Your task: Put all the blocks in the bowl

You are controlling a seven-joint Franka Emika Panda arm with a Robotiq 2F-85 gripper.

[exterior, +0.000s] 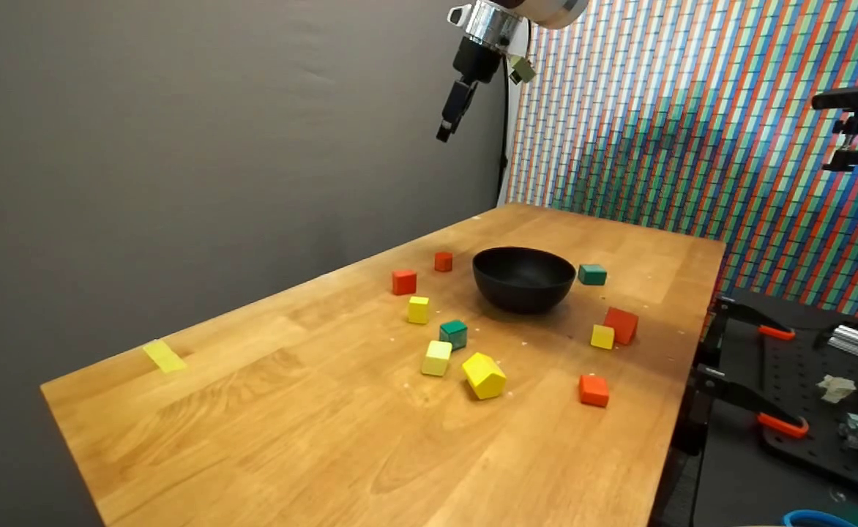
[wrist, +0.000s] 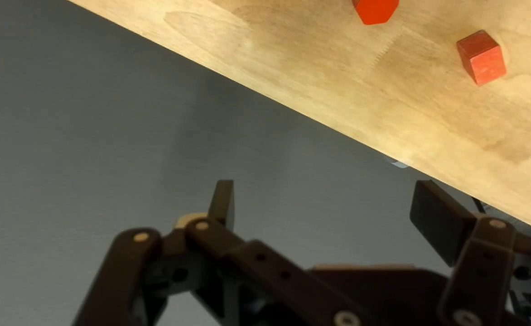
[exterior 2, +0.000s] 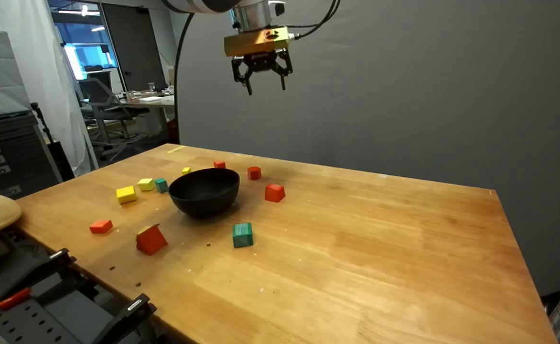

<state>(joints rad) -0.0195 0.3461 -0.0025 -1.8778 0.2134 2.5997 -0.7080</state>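
Note:
The round black bowl [exterior: 523, 293] stands upright on the wooden table; only black shows inside it. Around it lie a green block [exterior: 592, 274], a red block [exterior: 623, 326] with a yellow block [exterior: 602, 337] against it, and an orange-red block [exterior: 594, 390]. Beside the bowl lie a yellow block [exterior: 418, 309], another green block [exterior: 453, 334], a pale yellow block [exterior: 436, 359] and a larger yellow block [exterior: 483, 376]. Two red blocks [wrist: 377, 10] [wrist: 481, 56] show in the wrist view. Another red block [exterior 2: 274, 193] shows in an exterior view. My gripper [exterior 2: 266, 89] is open, empty, high above the table's back edge.
A flat yellow strip [exterior: 165, 356] lies near a table corner. A grey wall panel [exterior 2: 404, 95] stands behind the table. Black clamps [exterior: 751, 402] with orange ends lie beside the table on a dark surface. A camera on a stand [exterior: 853, 99] is at the side.

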